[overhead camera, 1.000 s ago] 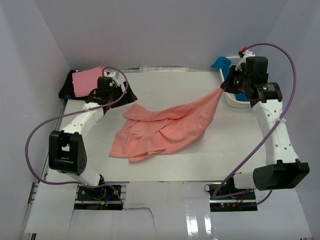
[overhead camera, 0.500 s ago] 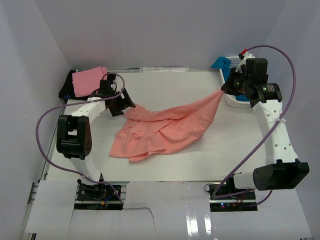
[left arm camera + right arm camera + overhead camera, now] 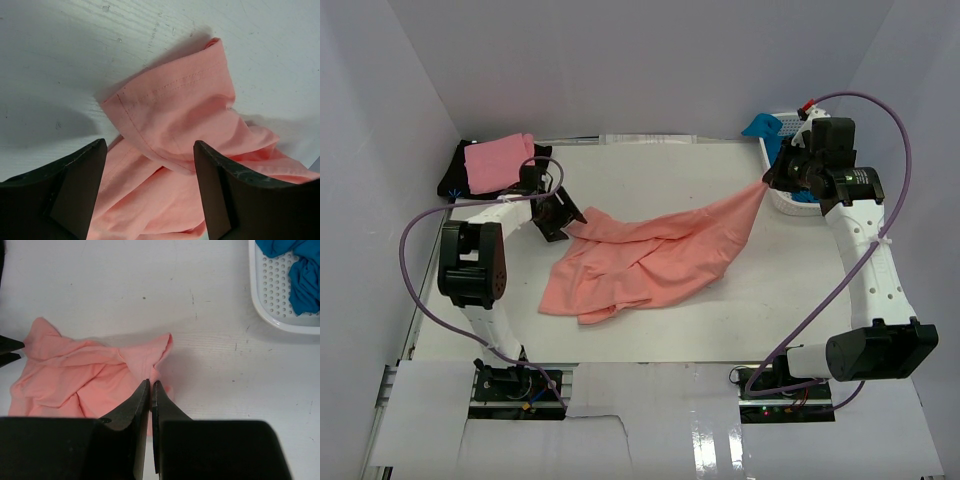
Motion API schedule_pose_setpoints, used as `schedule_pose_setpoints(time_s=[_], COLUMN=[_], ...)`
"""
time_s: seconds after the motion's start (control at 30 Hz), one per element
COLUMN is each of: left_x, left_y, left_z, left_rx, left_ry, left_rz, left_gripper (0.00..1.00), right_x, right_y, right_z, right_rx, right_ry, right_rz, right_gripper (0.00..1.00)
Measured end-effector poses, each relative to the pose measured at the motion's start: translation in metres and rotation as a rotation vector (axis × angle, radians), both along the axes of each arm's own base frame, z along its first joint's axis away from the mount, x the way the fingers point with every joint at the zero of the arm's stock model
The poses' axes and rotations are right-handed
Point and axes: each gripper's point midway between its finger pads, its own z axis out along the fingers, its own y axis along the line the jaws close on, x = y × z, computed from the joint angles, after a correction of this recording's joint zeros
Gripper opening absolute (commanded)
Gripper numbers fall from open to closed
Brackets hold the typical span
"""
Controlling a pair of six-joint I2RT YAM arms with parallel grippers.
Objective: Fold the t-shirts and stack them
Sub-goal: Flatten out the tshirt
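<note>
The large salmon-coral t-shirt (image 3: 655,255) lies crumpled in the middle of the table. My right gripper (image 3: 767,181) is shut on its far right corner (image 3: 155,360) and holds it lifted beside the basket. My left gripper (image 3: 563,218) is open just over the shirt's left sleeve (image 3: 175,107), its fingers either side of the cloth. A lighter pink t-shirt (image 3: 495,160) lies folded on a black one (image 3: 453,178) at the far left. Bright blue shirts (image 3: 760,126) sit in the basket and also show in the right wrist view (image 3: 295,265).
A white lattice basket (image 3: 782,200) stands at the far right, next to my right gripper; its corner also shows in the right wrist view (image 3: 272,310). White walls close in the table on the left, back and right. Purple cables loop off both arms.
My left gripper has come down to just over the salmon shirt's left sleeve. The right gripper and the shirt have hardly moved.
</note>
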Motion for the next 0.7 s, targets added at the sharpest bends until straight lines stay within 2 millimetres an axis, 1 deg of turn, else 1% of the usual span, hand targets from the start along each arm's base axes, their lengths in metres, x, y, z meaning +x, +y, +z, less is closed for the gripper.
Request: schedule_pose_setpoints(time_s=[0.2, 0.3, 0.47, 0.6, 0.7], left_x=[0.003, 0.006, 0.014, 0.017, 0.023], left_y=[0.000, 0.000, 0.003, 0.005, 0.006], left_z=[-0.012, -0.015, -0.017, -0.019, -0.021], left_rx=[-0.006, -0.007, -0.001, 0.009, 0.008], left_ry=[0.039, 0.049, 0.044, 0.042, 0.039], left_rz=[0.032, 0.048, 0.069, 0.086, 0.094], left_gripper=[0.76, 0.70, 0.66, 0.56, 0.40], right_x=[0.000, -0.001, -0.002, -0.003, -0.003], right_y=[0.000, 0.001, 0.001, 0.002, 0.002], right_z=[0.000, 0.001, 0.003, 0.004, 0.004], right_rx=[0.002, 0.002, 0.005, 0.007, 0.007], right_ry=[0.000, -0.003, -0.007, -0.011, -0.012], right_rz=[0.002, 0.007, 0.011, 0.013, 0.013], right_gripper=[0.08, 0.08, 0.08, 0.08, 0.08])
